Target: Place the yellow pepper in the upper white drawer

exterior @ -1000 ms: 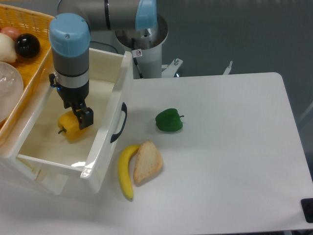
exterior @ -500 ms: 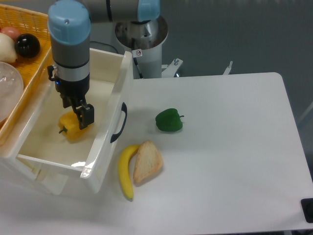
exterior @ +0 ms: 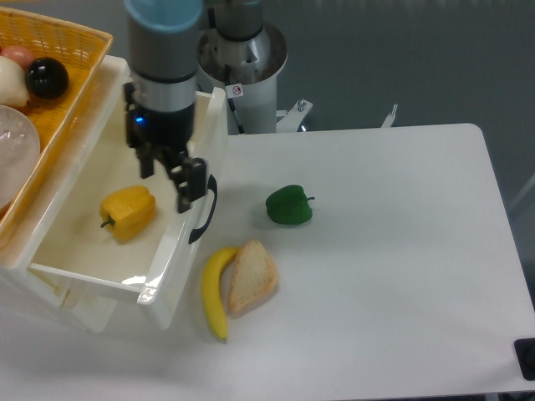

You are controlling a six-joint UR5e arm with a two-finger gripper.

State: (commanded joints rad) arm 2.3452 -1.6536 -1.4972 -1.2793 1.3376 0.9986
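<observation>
The yellow pepper (exterior: 128, 212) lies on the floor of the upper white drawer (exterior: 178, 251), stem pointing left. The drawer is pulled out, its dark curved handle facing right. My gripper (exterior: 170, 179) hangs above the drawer's right side, up and to the right of the pepper and clear of it. Its fingers are apart with nothing between them.
A green pepper (exterior: 289, 205) sits on the white table right of the drawer. A banana (exterior: 214, 291) and a slice of bread (exterior: 252, 275) lie near the drawer's front corner. A yellow woven basket (exterior: 58, 50) with round items stands at the upper left.
My gripper let go of the yellow pepper, then rose and shifted right toward the drawer's front wall. The pepper stays on the drawer floor.
</observation>
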